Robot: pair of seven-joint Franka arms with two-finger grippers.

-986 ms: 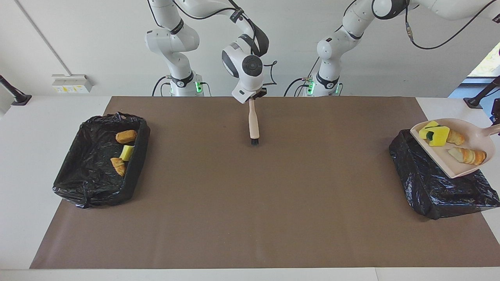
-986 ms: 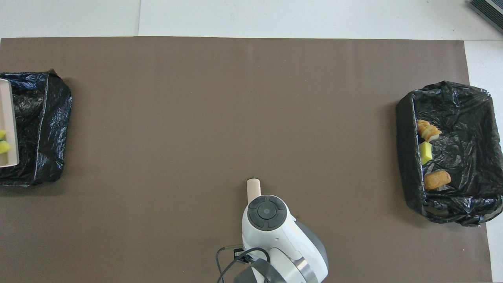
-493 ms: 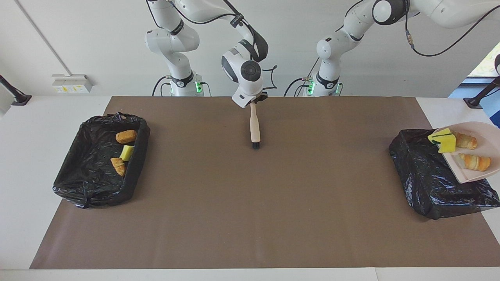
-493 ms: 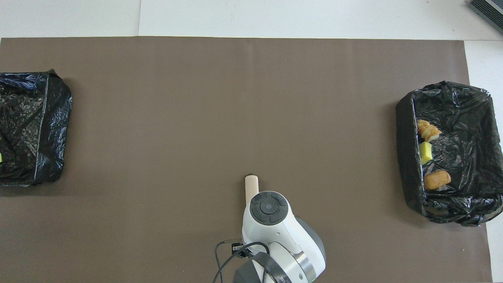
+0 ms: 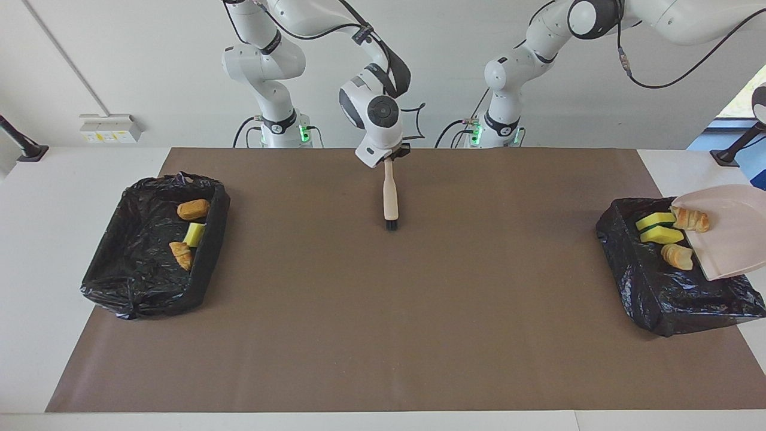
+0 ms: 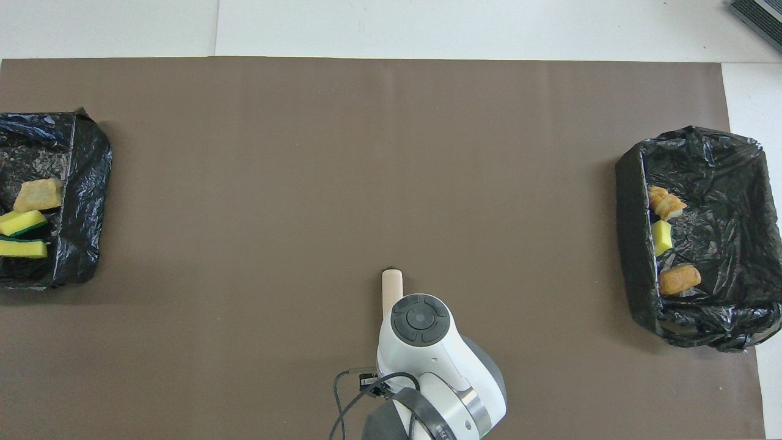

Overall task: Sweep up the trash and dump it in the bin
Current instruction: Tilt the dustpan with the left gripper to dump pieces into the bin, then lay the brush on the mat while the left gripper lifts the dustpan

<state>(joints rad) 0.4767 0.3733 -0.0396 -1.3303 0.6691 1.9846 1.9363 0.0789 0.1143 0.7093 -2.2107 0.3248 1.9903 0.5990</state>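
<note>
My right gripper (image 5: 392, 153) is shut on the top of a wooden-handled brush (image 5: 390, 193) that hangs bristles-down over the middle of the mat, at the edge nearest the robots; its bristle end shows in the overhead view (image 6: 391, 283). The pale pink dustpan (image 5: 731, 239) is tilted steeply over the black-lined bin (image 5: 658, 293) at the left arm's end; my left gripper is out of view. Two yellow sponges (image 5: 656, 221) and a croissant piece (image 5: 677, 256) lie in that bin. One croissant piece (image 5: 691, 219) is at the dustpan's lip.
A second black-lined bin (image 5: 119, 287) at the right arm's end holds a bread roll (image 5: 193, 209), a yellow sponge (image 5: 194, 234) and a croissant piece (image 5: 181, 254). A brown mat (image 5: 383, 335) covers the table between the bins.
The dustpan has tipped steeper and drawn toward the table's end. The two sponges and one croissant piece have slid off it into the bin. The right arm has barely moved.
</note>
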